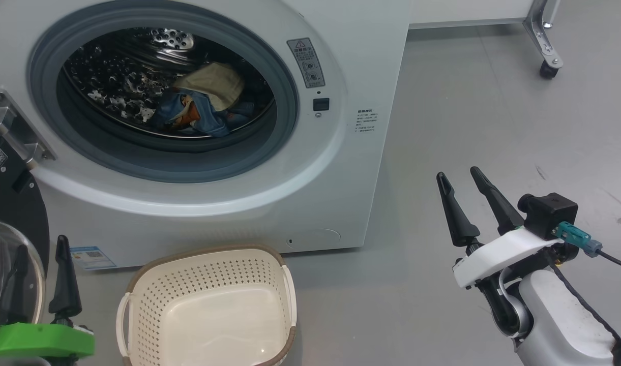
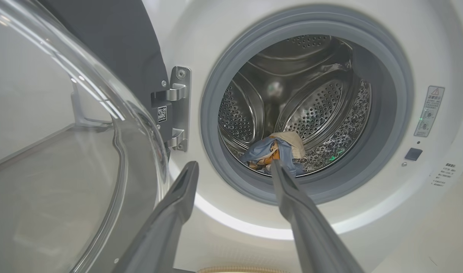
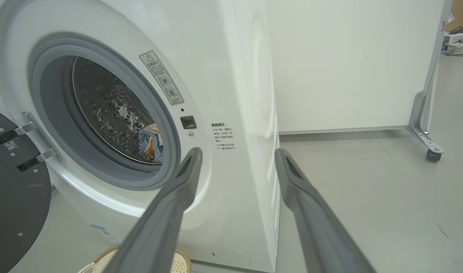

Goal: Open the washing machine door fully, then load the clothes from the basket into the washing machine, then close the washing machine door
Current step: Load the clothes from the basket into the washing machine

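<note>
Plainly, one washing machine [image 1: 371, 61], one basket [image 1: 208, 277], one clothes heap [image 1: 208, 99] inside

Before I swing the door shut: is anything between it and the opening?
The clothes lie wholly inside the drum, clear of the grey gasket. The left gripper, fingers open, sits beside the door's glass bowl on its opening side, likely in the swing path. The empty basket stands below the opening.

Light was bright and even; glare streaked the washing machine door [image 2: 64, 151], the drum [image 1: 117, 86] glittered, wrist-view edges bowed.
</note>
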### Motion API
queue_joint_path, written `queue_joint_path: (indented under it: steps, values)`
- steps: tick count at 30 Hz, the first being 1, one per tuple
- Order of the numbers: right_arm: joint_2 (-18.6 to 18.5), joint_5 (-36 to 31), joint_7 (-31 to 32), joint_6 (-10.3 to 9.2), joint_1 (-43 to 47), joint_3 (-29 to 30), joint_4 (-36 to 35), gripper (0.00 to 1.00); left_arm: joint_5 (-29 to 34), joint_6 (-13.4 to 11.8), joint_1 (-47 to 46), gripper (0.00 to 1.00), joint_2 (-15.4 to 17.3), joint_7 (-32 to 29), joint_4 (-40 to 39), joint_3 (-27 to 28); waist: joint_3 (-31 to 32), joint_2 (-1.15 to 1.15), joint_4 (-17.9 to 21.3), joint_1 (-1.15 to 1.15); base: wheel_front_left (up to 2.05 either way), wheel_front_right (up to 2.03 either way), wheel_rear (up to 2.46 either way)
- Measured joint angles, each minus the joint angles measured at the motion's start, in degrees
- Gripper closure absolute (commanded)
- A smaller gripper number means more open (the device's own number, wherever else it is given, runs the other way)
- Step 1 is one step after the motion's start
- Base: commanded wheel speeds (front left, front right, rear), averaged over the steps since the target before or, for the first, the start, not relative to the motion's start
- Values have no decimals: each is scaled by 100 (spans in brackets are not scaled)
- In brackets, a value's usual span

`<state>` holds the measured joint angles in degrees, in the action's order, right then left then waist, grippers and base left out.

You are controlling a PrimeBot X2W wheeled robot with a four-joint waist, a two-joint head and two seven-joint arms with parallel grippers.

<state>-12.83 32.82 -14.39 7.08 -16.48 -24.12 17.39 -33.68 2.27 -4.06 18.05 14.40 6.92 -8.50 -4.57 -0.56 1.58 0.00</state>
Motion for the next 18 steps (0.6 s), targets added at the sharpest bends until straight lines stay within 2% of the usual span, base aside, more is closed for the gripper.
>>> queue_joint_path:
  steps: [18]
  values:
    - [-1, 0, 0, 0, 0, -2, 0, 0, 87, 10, 110, 0, -29, 0, -122, 88, -35, 0, 24, 0, 0, 0, 0]
